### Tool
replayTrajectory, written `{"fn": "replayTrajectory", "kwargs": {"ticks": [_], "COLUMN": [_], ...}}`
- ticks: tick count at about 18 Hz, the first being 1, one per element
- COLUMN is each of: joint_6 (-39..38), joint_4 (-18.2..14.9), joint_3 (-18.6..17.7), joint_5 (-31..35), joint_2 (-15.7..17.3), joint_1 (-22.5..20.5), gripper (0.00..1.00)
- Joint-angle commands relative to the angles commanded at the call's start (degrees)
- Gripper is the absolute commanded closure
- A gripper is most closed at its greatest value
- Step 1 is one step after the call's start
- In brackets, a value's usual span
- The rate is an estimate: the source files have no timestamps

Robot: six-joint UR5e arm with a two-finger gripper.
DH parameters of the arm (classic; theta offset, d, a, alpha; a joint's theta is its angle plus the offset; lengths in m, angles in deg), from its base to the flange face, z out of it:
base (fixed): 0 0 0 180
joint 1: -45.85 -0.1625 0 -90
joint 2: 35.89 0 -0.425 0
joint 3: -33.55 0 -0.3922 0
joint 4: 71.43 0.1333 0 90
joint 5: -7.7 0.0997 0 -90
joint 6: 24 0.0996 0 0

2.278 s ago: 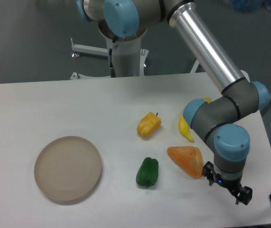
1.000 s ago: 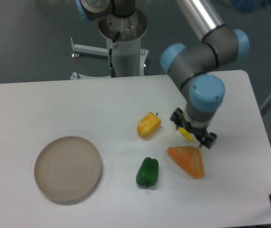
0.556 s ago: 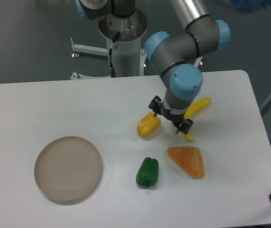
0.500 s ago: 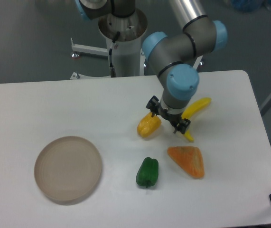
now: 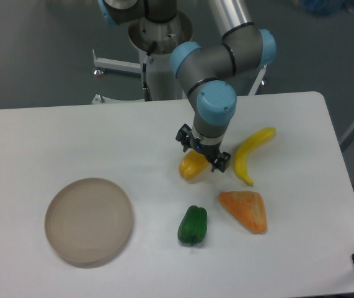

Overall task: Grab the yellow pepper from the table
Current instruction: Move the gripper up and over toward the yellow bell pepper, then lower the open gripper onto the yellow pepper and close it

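Note:
The yellow pepper (image 5: 191, 168) lies on the white table (image 5: 71, 136) near its middle, partly covered by my gripper (image 5: 203, 149). The gripper hangs right over the pepper's upper right part, its two dark fingers spread open to either side, one at the upper left and one at the lower right. Nothing is held between them. Only the pepper's lower left half shows.
A yellow banana (image 5: 250, 153) lies just right of the gripper. An orange wedge (image 5: 246, 210) sits below it, and a green pepper (image 5: 193, 225) lies in front of the yellow pepper. A round beige plate (image 5: 88, 220) rests at the front left.
The arm has swept from the front right corner across the wedge and banana to the left. The gripper now sits over the yellow pepper, covering part of it. No object has moved.

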Motion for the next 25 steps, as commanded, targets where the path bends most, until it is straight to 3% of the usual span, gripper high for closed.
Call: {"fn": "replayTrajectory", "kwargs": {"ticks": [11,12,14,18,20,25], "joint_6": [1.1,1.5,1.8,2.7,2.7,2.7], "joint_4": [3.4,3.3,3.3,3.2,3.1,2.6], "joint_3": [-3.2,-3.1,-2.8,-2.1,-1.9,1.7], "joint_5": [0.4,0.4,0.4,0.4,0.4,0.3], "joint_2": [0.1,0.1,0.1,0.2,0.2,0.2], "joint_1": [0.0,0.0,-0.1,-0.5,-0.6,-0.6], "gripper": [0.00,0.06,0.30,0.65,0.72,0.72]}}
